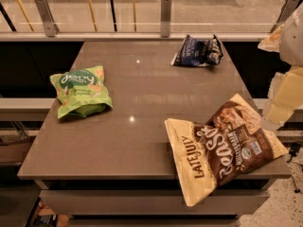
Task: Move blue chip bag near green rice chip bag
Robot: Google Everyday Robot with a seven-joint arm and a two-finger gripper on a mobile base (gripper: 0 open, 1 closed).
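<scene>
blue chip bag lies at the far right corner of the tabletop, green rice chip bag near the left edge, well apart. gripper hovers beyond the right edge; it is open, not clenched.

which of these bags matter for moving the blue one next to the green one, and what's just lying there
For the job:
- blue chip bag, far right of the table
- green rice chip bag, left side
- tool, at the right edge of view, touching neither bag

Just lying about:
- Late July bag, overhanging the near right corner
</scene>
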